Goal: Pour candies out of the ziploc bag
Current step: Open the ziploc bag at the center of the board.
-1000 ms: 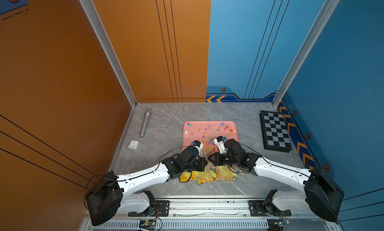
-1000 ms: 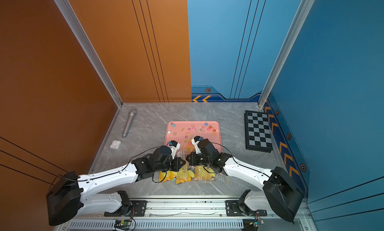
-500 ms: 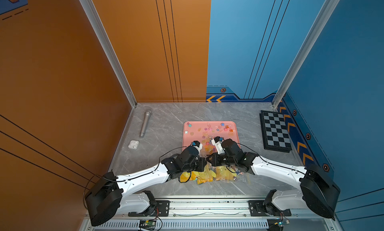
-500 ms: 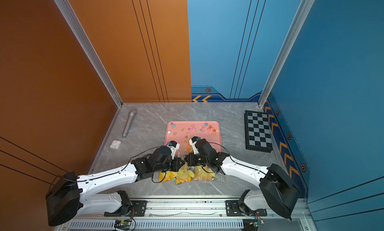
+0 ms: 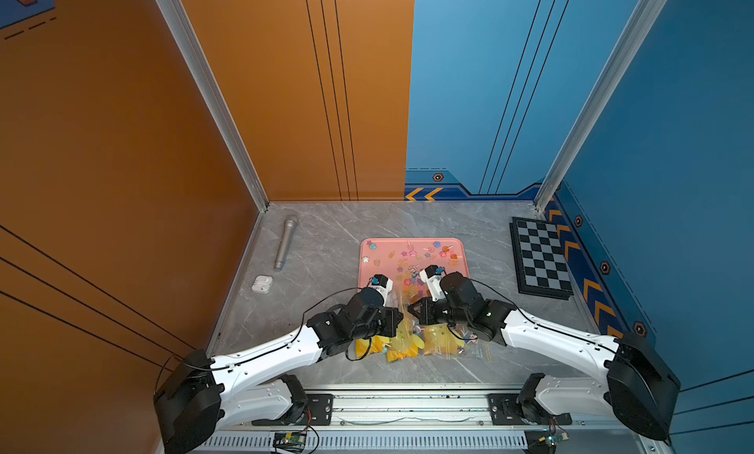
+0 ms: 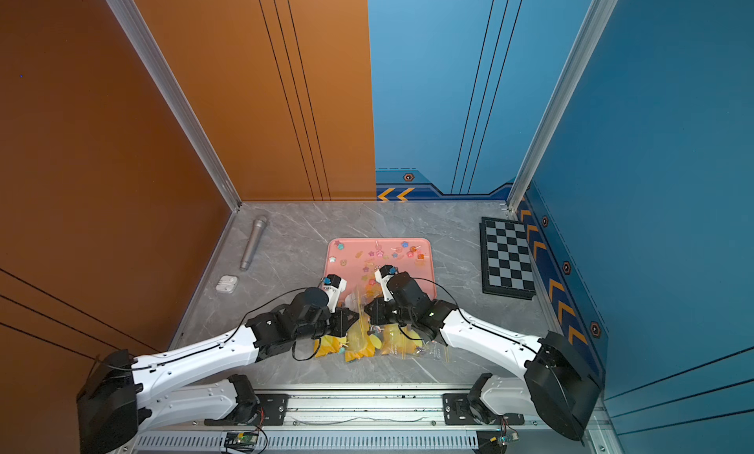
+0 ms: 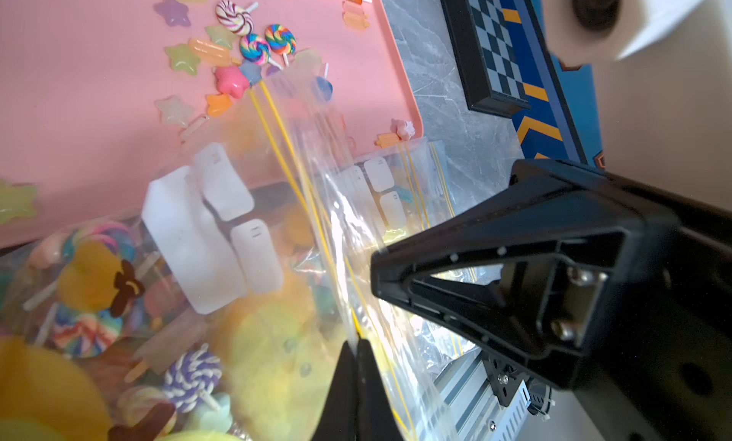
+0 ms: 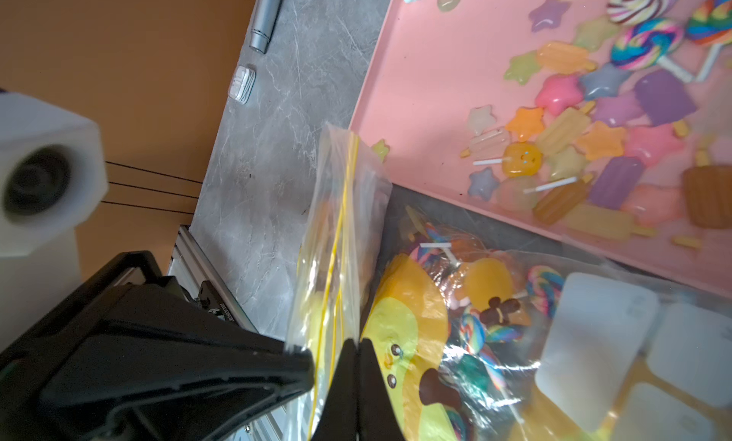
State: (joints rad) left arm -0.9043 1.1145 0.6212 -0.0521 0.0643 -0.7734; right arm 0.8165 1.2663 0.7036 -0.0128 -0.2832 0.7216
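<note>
both arms meet at 6 o'clock of the pink tray (image 5: 387, 244), where the left gripper (image 7: 358, 344) and the right gripper (image 8: 356, 343) are each clenched on the film of the clear ziploc bag (image 8: 340, 205). the bag stands upright between them, with yellow lines running up it. the candies (image 5: 412, 260) lie scattered over the tray, and more sweets show through other bags (image 5: 436, 341) lying flat on the grey table (image 5: 326, 235) at 6 o'clock of the grippers.
</note>
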